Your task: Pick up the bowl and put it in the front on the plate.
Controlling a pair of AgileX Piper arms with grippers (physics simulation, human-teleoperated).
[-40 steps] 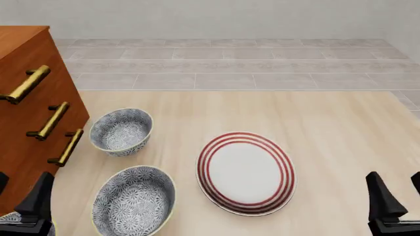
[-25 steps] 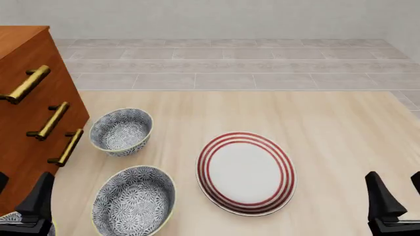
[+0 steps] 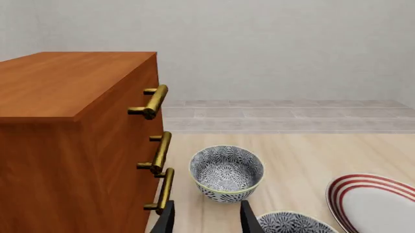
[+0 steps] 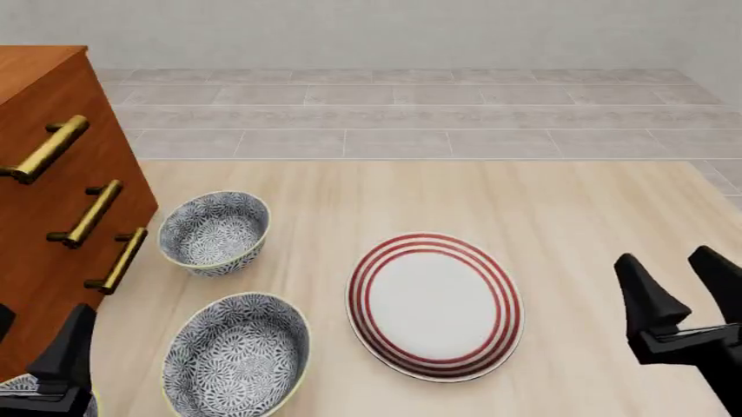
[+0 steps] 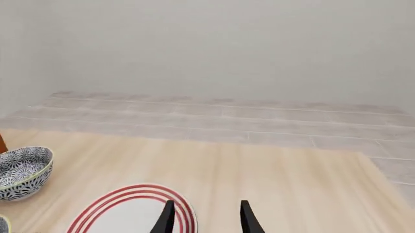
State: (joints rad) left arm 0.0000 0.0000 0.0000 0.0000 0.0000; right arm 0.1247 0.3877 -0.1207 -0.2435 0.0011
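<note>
Three blue-grey floral bowls look alike, and I cannot tell which one is the task's bowl. One bowl (image 4: 215,231) (image 3: 227,172) (image 5: 23,173) stands farther back by the dresser. A second bowl (image 4: 235,356) (image 3: 295,224) sits nearer, left of the plate (image 4: 433,304) (image 3: 376,204) (image 5: 133,213). Only a sliver of the third bowl (image 4: 14,384) shows at the bottom-left edge. The red-ringed plate lies bare. My left gripper (image 4: 35,347) (image 3: 207,221) is open and empty beside the nearer bowl. My right gripper (image 4: 679,282) (image 5: 207,221) is open and empty, right of the plate.
A tall wooden dresser (image 4: 47,174) (image 3: 71,141) with brass handles (image 4: 87,213) stands at the left, close to the bowls. The table's far edge meets a grey tiled floor (image 4: 406,113). Bare wood lies behind and to the right of the plate.
My right gripper has risen and moved forward and slightly left, toward the plate. The left gripper, bowls and plate have not moved.
</note>
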